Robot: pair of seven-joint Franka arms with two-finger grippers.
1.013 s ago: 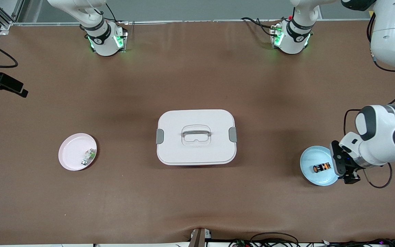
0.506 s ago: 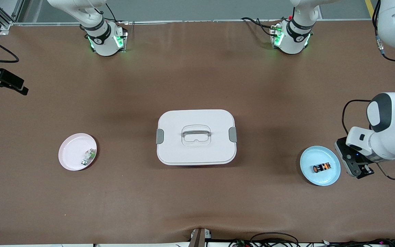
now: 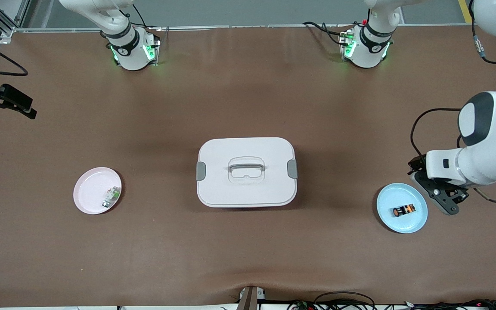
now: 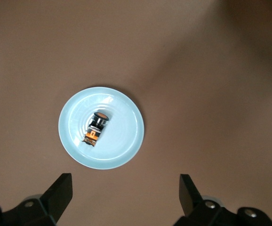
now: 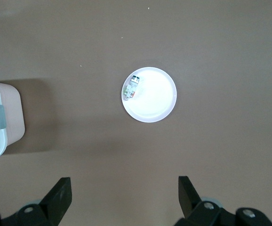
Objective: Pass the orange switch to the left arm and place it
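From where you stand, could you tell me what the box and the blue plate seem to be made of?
The box looks like matte white plastic with moulded rounded corners and grey latches. The blue plate looks like glossy plastic or glazed ceramic, given its soft sheen and faint rings; I cannot tell which.

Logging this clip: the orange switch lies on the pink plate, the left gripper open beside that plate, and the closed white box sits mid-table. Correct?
Not quite. The orange switch lies on the blue plate, as the front view shows; the pink plate holds a white-and-green part. The left gripper is open beside the blue plate, and the box sits closed mid-table.
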